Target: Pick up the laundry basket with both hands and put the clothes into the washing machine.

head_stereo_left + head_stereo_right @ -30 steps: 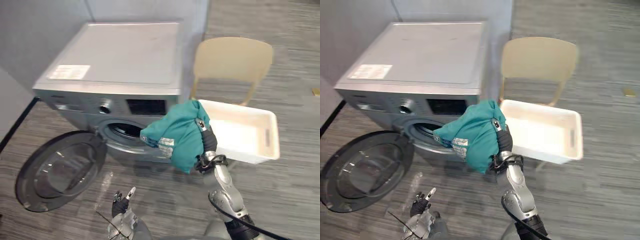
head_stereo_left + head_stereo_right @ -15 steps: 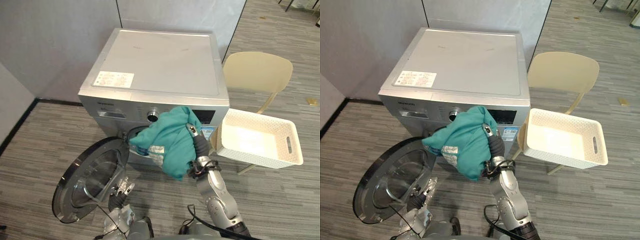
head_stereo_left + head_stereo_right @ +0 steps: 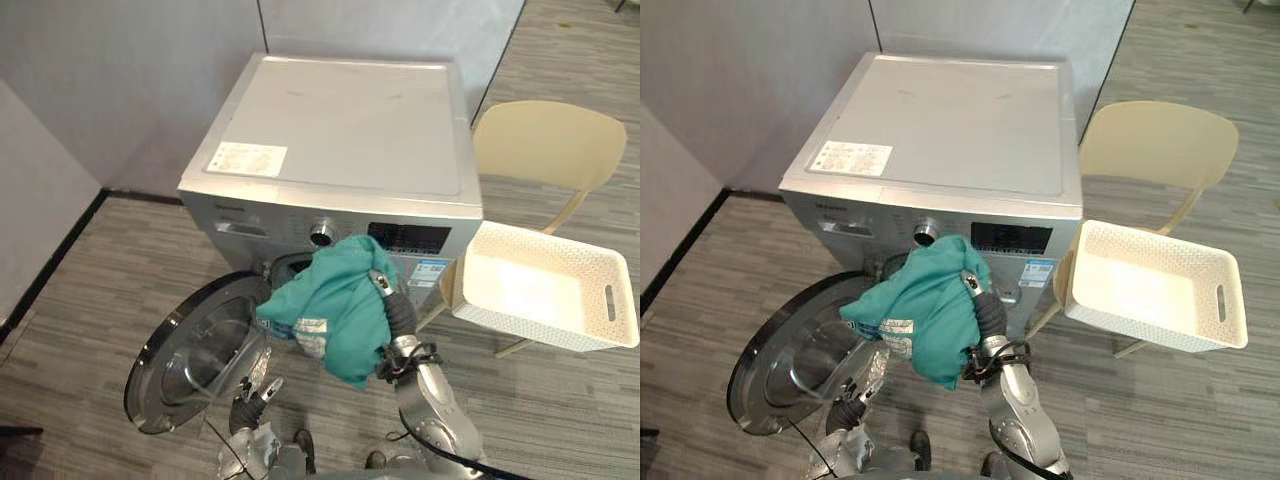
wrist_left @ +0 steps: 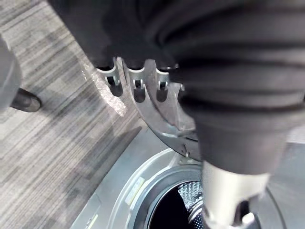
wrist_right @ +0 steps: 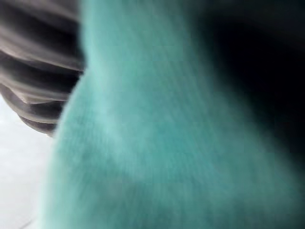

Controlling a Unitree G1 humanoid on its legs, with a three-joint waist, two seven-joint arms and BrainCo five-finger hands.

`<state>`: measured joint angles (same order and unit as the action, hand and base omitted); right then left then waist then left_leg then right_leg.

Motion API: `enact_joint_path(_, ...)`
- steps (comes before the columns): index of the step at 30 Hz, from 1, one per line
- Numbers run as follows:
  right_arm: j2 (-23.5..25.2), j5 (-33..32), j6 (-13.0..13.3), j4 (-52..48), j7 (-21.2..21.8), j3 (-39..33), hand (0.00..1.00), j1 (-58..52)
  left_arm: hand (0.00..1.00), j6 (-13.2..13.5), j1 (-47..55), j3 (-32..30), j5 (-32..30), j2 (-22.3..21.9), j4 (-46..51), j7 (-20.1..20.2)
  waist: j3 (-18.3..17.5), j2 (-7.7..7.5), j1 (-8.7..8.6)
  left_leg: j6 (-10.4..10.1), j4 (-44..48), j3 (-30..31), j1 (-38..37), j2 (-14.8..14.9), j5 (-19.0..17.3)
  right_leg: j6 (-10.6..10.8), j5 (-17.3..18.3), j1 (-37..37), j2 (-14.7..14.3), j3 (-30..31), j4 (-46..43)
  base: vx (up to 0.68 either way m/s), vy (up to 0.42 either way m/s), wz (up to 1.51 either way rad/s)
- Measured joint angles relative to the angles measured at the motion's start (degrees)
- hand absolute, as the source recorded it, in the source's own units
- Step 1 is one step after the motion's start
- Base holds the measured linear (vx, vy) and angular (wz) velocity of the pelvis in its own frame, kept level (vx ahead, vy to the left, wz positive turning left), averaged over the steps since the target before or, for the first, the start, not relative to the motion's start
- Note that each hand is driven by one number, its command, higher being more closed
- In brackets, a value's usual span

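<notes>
Now the right hand (image 3: 396, 313) held the teal garment (image 3: 335, 312) up just in front of the washing machine (image 3: 350, 120), drum mouth (image 3: 287, 268) directly behind it. Its grip was closed on the cloth. The left hand (image 3: 252, 390) hung low with loose fingers.

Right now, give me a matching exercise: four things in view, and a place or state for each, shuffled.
Things:
1. teal garment
2. laundry basket
3. washer door
4. chair

States:
a. empty
b. swung open
c. beige, behind the basket
d. draped over the right hand

Pairs: 1-d, 2-a, 3-b, 4-c
</notes>
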<state>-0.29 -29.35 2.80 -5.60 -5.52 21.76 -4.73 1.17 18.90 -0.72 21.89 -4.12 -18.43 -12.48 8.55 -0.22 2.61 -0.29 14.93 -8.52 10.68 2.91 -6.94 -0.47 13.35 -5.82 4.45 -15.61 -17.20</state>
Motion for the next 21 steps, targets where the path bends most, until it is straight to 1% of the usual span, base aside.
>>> enact_joint_path(1,0.0,0.73,-0.21,1.31,-0.4,-0.02,1.0,0.89,0.0,0.03,-0.05,0.0,0.04,0.0,0.53,-0.01,0.88,0.1,0.01,0.07,0.99,0.3,0.81,0.05,-0.06,0.0,0.01,-0.61,0.12,-0.09,-0.79,-0.13,0.039,0.21)
enact_joint_path(2,-0.03,2.17,-0.78,4.86,-1.13,-0.21,1.0,3.31,0.0,0.08,-0.05,-0.01,0.1,0.0,1.74,-0.02,2.95,0.66,0.18,0.65,4.02,0.72,3.08,0.33,-0.49,0.02,0.21,-2.31,0.35,-0.22,-3.18,-0.16,0.048,0.16)
enact_joint_path(3,-0.02,3.51,-1.27,8.03,-2.18,-0.67,1.0,5.83,0.0,0.14,-0.07,-0.06,0.19,-0.01,3.11,-0.04,4.76,1.13,0.74,1.11,7.17,0.76,5.36,0.45,-1.31,-0.12,1.38,-4.52,0.89,-0.16,-6.4,-0.18,0.051,0.12)
enact_joint_path(4,-0.02,4.36,-1.5,9.55,-2.67,-1.14,1.0,7.08,0.0,0.25,-0.11,-0.02,0.31,-0.01,3.91,-0.06,5.55,1.36,1.24,1.23,8.89,0.79,6.6,0.48,-2.07,-0.08,2.34,-5.71,1.32,-0.15,-8.39,-0.22,0.062,0.1)
enact_joint_path(6,0.35,5.31,-1.99,15.5,-5.6,-3.76,1.0,12.87,0.0,0.97,-0.3,-0.2,1.14,-0.02,6.71,-0.15,9.2,2.49,1.68,1.54,16.82,1.5,11.56,0.6,-6.22,-0.23,6.85,-10.51,2.87,-0.13,-17.22,-0.23,0.057,0.16)
enact_joint_path(7,0.56,5.32,-2.17,16.63,-6.09,-4.67,1.0,14.18,0.0,1.23,-0.28,-0.27,1.19,-0.02,7.05,-0.16,10.03,2.62,1.84,1.54,18.87,1.62,12.78,0.61,-7.09,-0.3,7.77,-11.73,3.28,0.01,-19.44,-0.24,0.06,0.13)
enact_joint_path(9,0.9,5.46,-2.27,18.51,-8.55,-9.07,1.0,17.38,0.0,1.6,-0.34,-0.45,2.49,-0.02,7.25,-0.19,11.69,2.79,2.99,1.53,25.72,1.83,18.34,0.54,-9.7,-0.27,10.69,-17.42,4.8,0.67,-27.24,-0.23,0.065,0.06)
enact_joint_path(10,0.95,5.46,-2.27,18.51,-9.22,-10.19,1.0,18.13,0.0,1.65,-0.33,-0.47,2.8,-0.02,7.28,-0.23,12.08,2.84,3.14,1.54,27.19,1.97,19.72,0.53,-10.09,-0.3,11.19,-18.71,5.02,0.81,-28.82,-0.16,0.05,0.09)
enact_joint_path(12,0.94,5.73,-2.13,19.59,-11.38,-15.28,1.0,21.87,0.0,1.72,-0.32,-0.53,4.14,-0.02,7.26,-0.42,13.43,3.03,3.27,1.79,32.22,2.56,24.82,0.47,-11.41,-0.38,12.98,-23.37,5.93,0.87,-34.02,-0.13,0.042,0.09)
enact_joint_path(13,0.87,5.75,-2.03,20.51,-12.05,-16.64,1.0,23.2,0.0,1.85,-0.43,-0.52,4.76,-0.02,7.26,-0.52,13.87,3.04,3.22,1.87,33.33,2.65,25.83,0.47,-11.46,-0.38,13.28,-24.34,6.09,0.97,-35.19,-0.1,0.04,0.08)
enact_joint_path(14,0.3,5.69,-1.99,21.57,-13.05,-18.67,1.0,24.91,0.0,1.96,-0.67,-0.43,5.49,-0.01,7.28,-0.68,14.49,3.08,3.37,2.22,34.77,2.76,27.31,0.39,-11.51,-0.52,13.64,-25.8,6.51,0.98,-36.89,-0.07,0.032,0.08)
enact_joint_path(15,-0.29,5.62,-1.95,22.87,-13.81,-20.83,1.0,26.78,0.0,2.03,-1.11,-0.31,6.17,0.01,7.26,-0.96,15.13,3.23,3.87,2.39,36.29,2.96,28.95,0.3,-11.78,-0.6,14.09,-27.31,6.8,1.04,-38.48,-0.1,0.037,0.07)
enact_joint_path(16,-1.9,5.38,-1.9,23.99,-14.63,-23.44,1.0,28.78,0.0,2.16,-1.79,0.22,6.77,0.04,7.25,-1.34,15.58,3.6,4.52,2.43,38.16,3.35,31.57,0.33,-12.05,-0.71,14.45,-29.72,6.88,1.11,-40.33,-0.1,0.031,0.06)
enact_joint_path(18,-3.92,4.75,-1.75,26.13,-15.67,-26.55,1.0,32.36,0.0,2.68,-2.23,0.21,6.98,0.06,7.44,-1.32,16.18,3.68,4.57,2.47,40.46,3.89,35.61,0.22,-12.08,-0.76,14.93,-33.46,7.4,0.91,-42.89,-0.11,0.025,0.11)
enact_joint_path(19,-6.21,3.33,-1.57,27.77,-15.97,-28.98,1.0,34.93,0.0,3.47,-2.78,0.13,7.31,0.06,7.63,-1.34,17.32,4.08,4.61,2.6,42.14,4.29,37.84,0.11,-12.16,-0.9,15.3,-35.33,7.75,0.67,-44.66,-0.08,0.011,0.14)
enact_joint_path(20,-7.02,2.81,-1.56,28.41,-16.1,-29.65,1.0,35.86,0.0,3.74,-2.97,0.14,7.4,0.07,7.62,-1.35,17.65,4.24,4.59,2.61,42.67,4.45,38.67,0.01,-12.16,-0.94,15.39,-36.0,7.86,0.62,-45.19,-0.09,0.009,0.12)
enact_joint_path(21,-9.05,1.98,-1.55,30.1,-16.52,-30.78,1.0,38.44,0.0,4.31,-3.32,0.02,7.83,0.07,7.62,-1.36,18.0,4.45,4.7,2.62,43.85,4.95,41.07,-0.09,-12.15,-1.1,15.48,-38.15,8.0,0.39,-46.48,-0.06,0.006,0.07)
